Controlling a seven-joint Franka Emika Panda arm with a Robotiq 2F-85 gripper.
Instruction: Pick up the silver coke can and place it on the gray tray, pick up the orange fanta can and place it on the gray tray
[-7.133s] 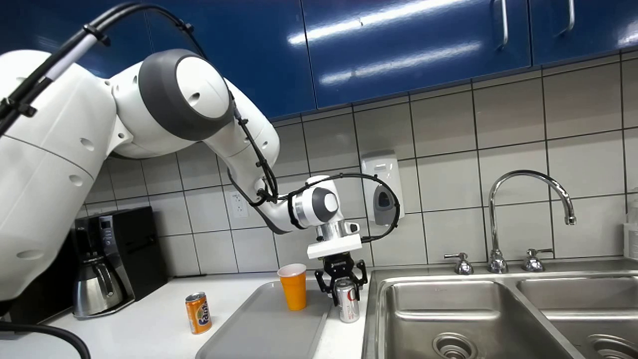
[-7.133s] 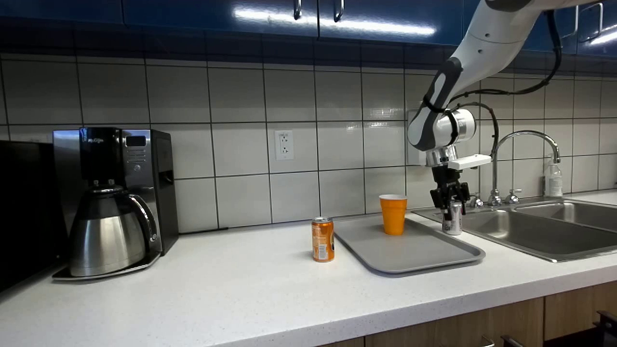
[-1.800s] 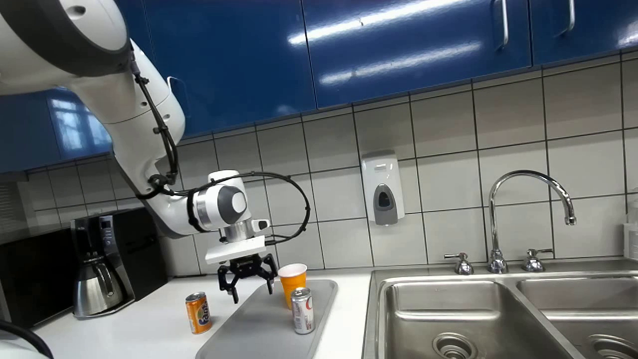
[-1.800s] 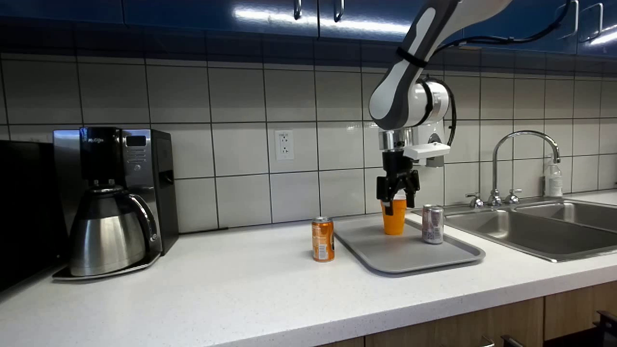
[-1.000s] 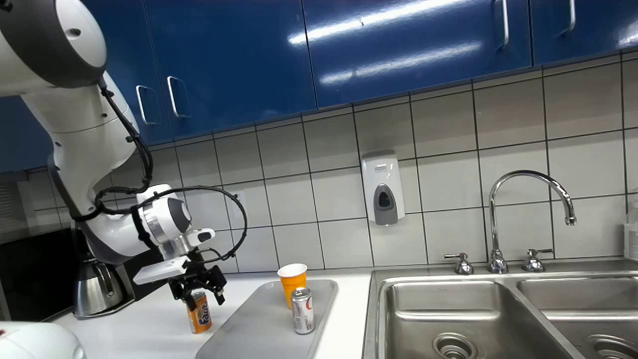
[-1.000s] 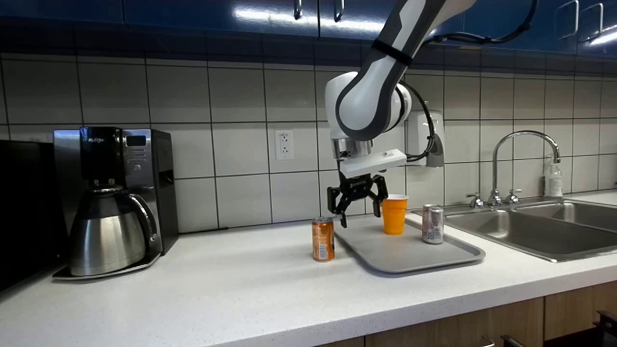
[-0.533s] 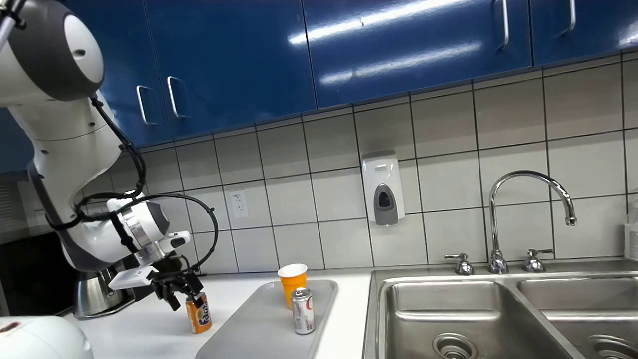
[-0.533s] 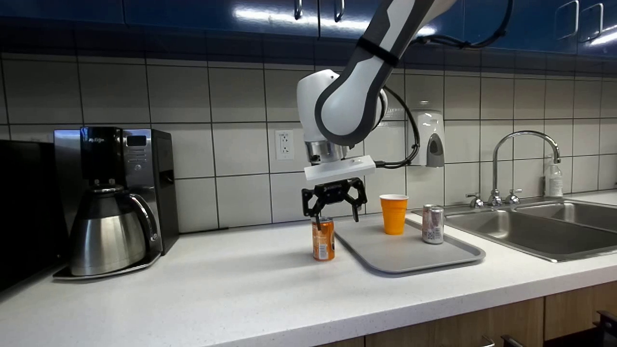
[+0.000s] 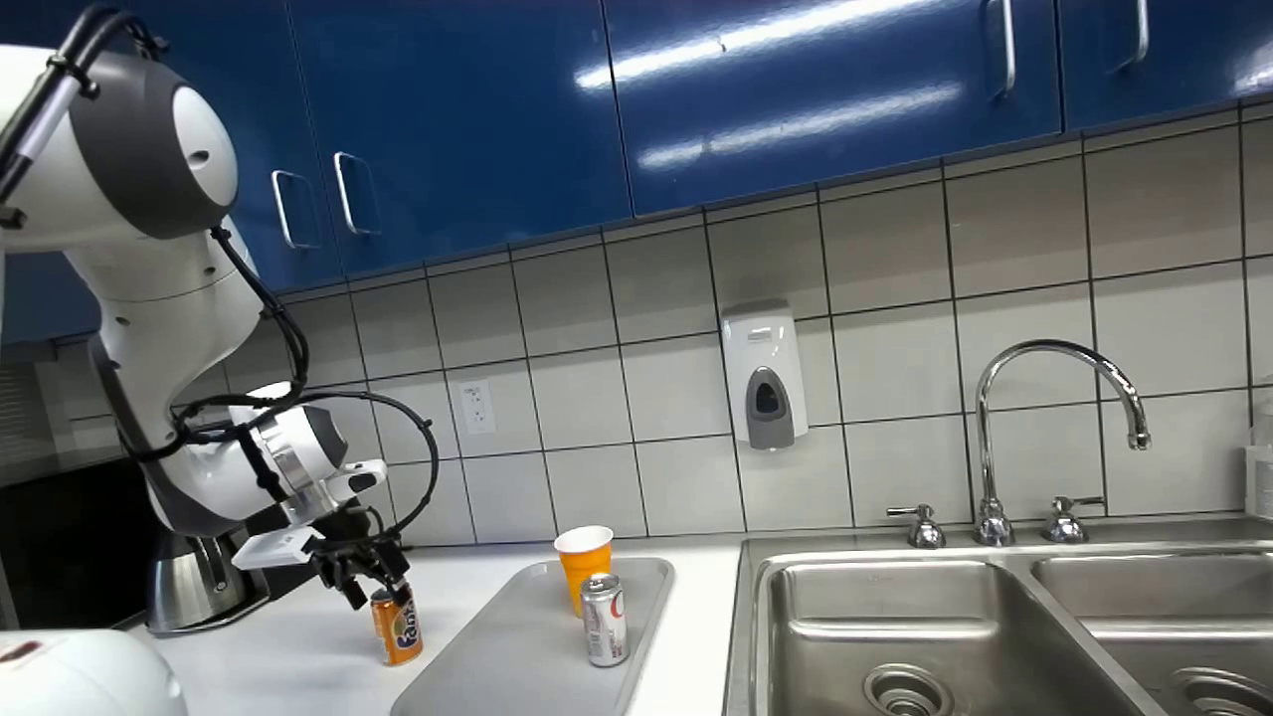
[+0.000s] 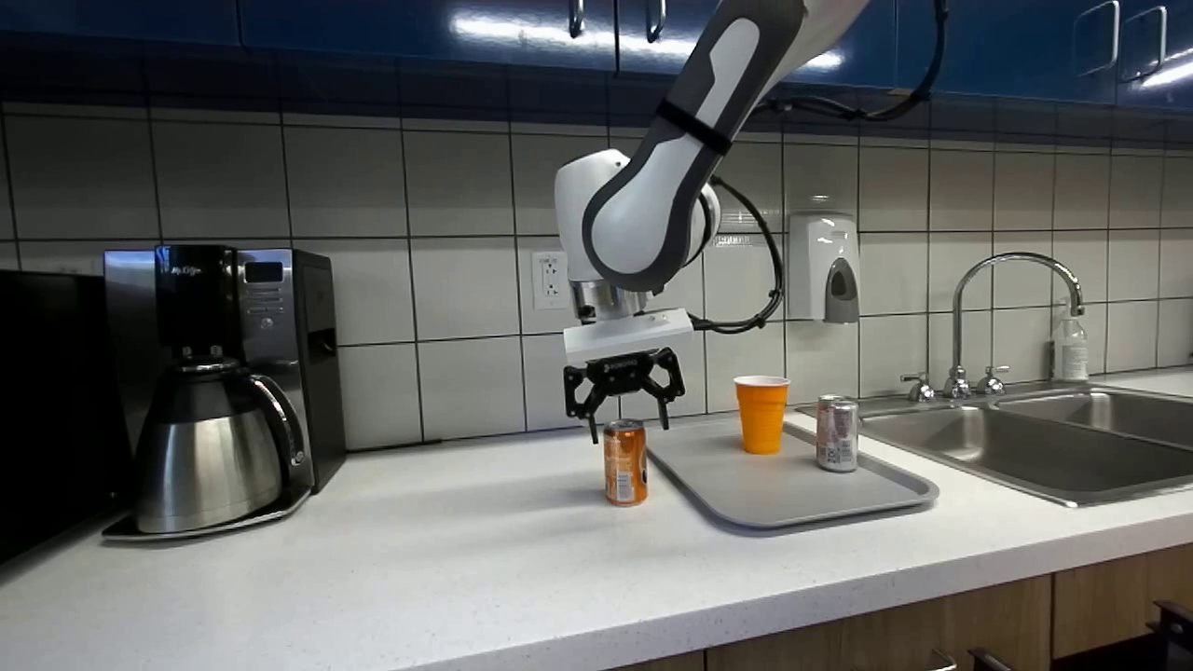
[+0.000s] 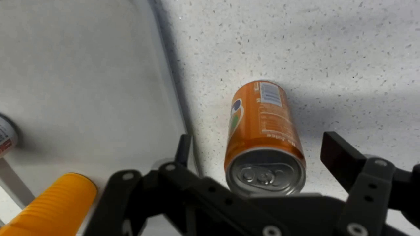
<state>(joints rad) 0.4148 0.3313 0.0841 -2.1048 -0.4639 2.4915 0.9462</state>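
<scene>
In the last couple of secs my black two-finger gripper (image 10: 629,434) has come off the tray side — now it hangs right over the small orange metal Fanta can (image 10: 624,471). Half a sec ago a finger crossed the can's side in an exterior view; now the fingers (image 11: 341,159) stand either side of its top, spread wide, holding nothing. Wrist view has gaps both sides, the narrower at the finger away from the tray. Can's upright, directly below me on the white speckled counter (image 10: 373,559), just beside the flat light-gray rectangular tray (image 10: 769,492).

On that tray, off to my tray side, stands the small silver metal can w/ a red mark (image 9: 605,622), near the tall orange cup w/ a pale rim (image 10: 761,419). Some secs back it was off the tray — so 1st half's done, I'd say. Next prob: shift slightly away from the tray, drop straight down, squeeze. Off-centre, a finger could knock the can.
</scene>
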